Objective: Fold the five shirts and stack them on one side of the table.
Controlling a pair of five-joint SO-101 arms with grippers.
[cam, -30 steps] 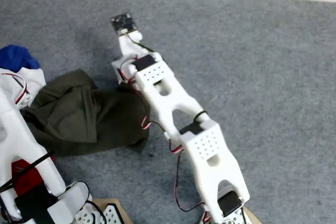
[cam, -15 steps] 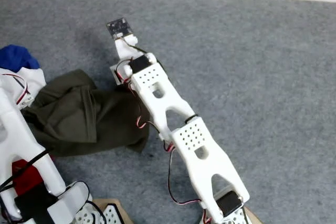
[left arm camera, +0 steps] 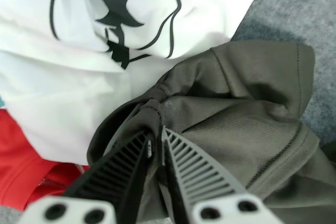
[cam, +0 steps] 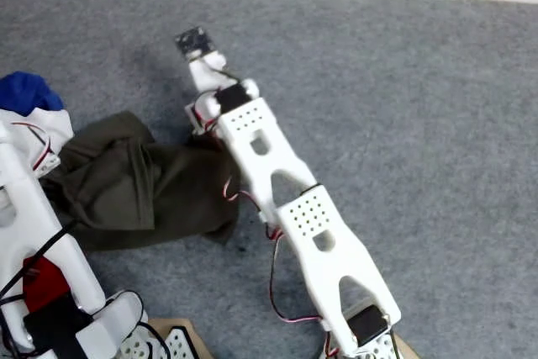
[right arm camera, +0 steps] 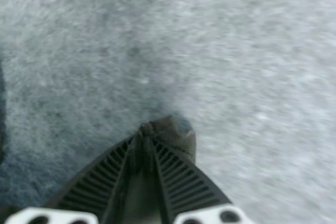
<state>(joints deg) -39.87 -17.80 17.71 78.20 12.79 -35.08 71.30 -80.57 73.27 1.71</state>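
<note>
Olive shirt (cam: 143,191) lies crumpled on the left part of the gray counter (cam: 403,107). Left tool (left arm camera: 156,132) is clamped on a fold of it. That fold sits beside a white shirt (left arm camera: 63,77) with black print, which overlaps a red shirt (left arm camera: 21,177). Right tool (right arm camera: 147,132) pinches a small corner of olive fabric at the shirt's right edge, gray counter behind it. Blue garment (cam: 25,92) is bunched at the counter's left edge, near the olive shirt.

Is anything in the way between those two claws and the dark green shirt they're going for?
Nothing visible. The left gripper is shut on a fold of the olive-green shirt, beside a white printed shirt; the right gripper is shut on a corner of it, over grey carpet.
</note>
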